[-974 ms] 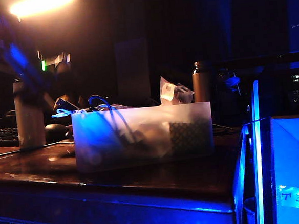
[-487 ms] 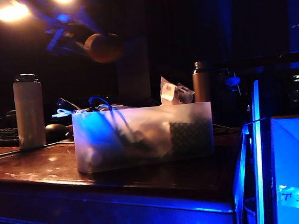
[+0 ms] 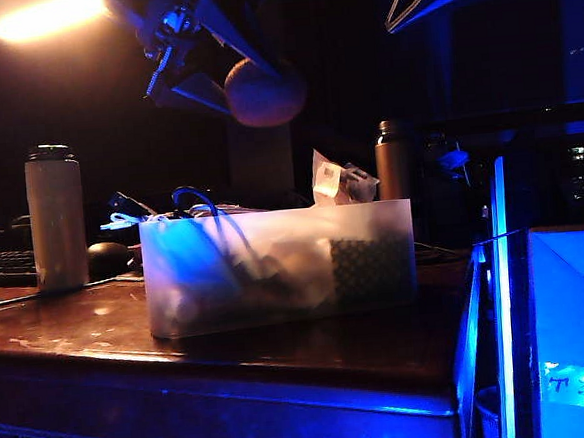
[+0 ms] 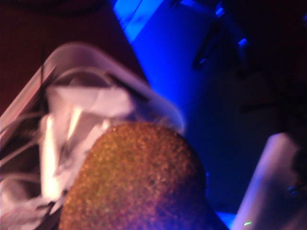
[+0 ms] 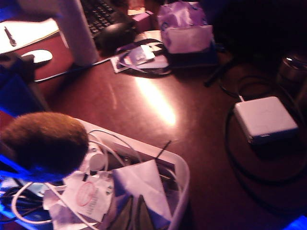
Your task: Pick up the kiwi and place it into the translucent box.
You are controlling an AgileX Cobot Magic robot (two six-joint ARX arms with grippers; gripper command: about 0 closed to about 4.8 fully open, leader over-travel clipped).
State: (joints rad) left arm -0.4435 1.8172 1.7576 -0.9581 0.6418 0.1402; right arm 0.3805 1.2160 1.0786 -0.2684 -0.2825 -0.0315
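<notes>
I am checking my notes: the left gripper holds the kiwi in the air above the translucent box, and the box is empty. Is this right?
Not quite: the translucent box is not empty. The right wrist view shows cables and papers in it. The left gripper does hold the kiwi above it.

We see a dark room lit by a warm overhead lamp [image 3: 47, 14] and strong blue glow, with glare streaking the table [image 5: 158, 103], while the left wrist view is blurred and out of focus.

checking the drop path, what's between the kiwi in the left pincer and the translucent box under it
Only open air, as the exterior view shows: the kiwi, held in the left pincer, hangs above the translucent box, whose cables and papers poke up below.
</notes>
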